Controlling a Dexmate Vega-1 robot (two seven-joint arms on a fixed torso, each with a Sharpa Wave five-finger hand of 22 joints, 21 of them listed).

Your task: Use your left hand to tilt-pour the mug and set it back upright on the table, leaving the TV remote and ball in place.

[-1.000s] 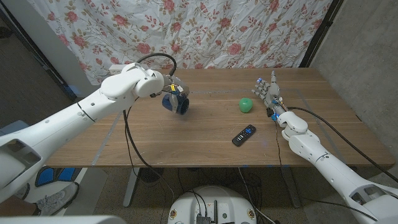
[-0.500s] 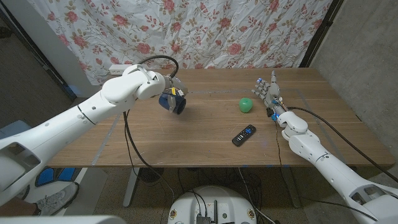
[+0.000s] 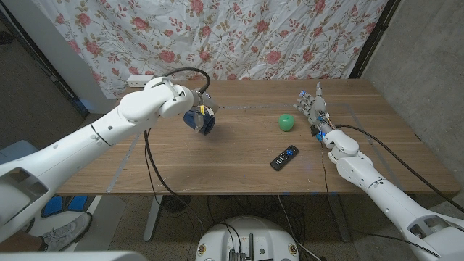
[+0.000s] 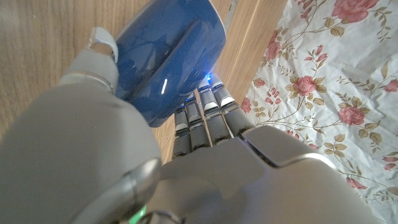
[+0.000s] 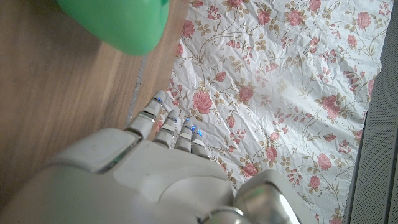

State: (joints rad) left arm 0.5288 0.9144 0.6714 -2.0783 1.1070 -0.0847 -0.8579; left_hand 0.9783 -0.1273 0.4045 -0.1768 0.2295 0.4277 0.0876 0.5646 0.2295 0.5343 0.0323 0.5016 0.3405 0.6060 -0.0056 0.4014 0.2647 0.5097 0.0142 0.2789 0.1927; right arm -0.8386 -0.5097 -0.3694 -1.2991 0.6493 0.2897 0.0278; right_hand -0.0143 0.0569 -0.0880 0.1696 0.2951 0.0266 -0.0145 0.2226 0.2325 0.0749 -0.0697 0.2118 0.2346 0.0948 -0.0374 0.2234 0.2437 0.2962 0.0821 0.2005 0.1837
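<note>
Three things: mug (image 3: 201, 120), ball (image 3: 287, 122) and remote (image 3: 284, 156), all over or on the wooden table (image 3: 217, 167).
Mug, place: held off the table at its left rear part, tipped over on a slant; well apart from the ball and remote.
Mug, look: deep blue, glossy, with a bright highlight on its curved wall in the left wrist view (image 4: 171, 62); its inside looks dark in the head view, though too small to be sure.
Mug, handling: likely stiff, glazed and slick, so it could twist in a loose hold; likely breakable if dropped. Weight looks modest, judged by how easily it is carried. I cannot tell whether anything is in it.
Where to hold: around the body, fingers on one side and thumb opposite, as it appears now.
Left hand (image 3: 194, 109): clamped on the mug, fingers (image 4: 205, 118) wrapped along one wall, thumb on the other.
Right hand (image 3: 312, 109): holds nothing, fingers up and spread, standing just right of the ball.
Ball: green, at mid-table, touching nothing.
Remote: black, lying flat nearer the front edge, apart from both hands.
Step, as I judge it: mid-tilt; setting upright is not yet done.
</note>
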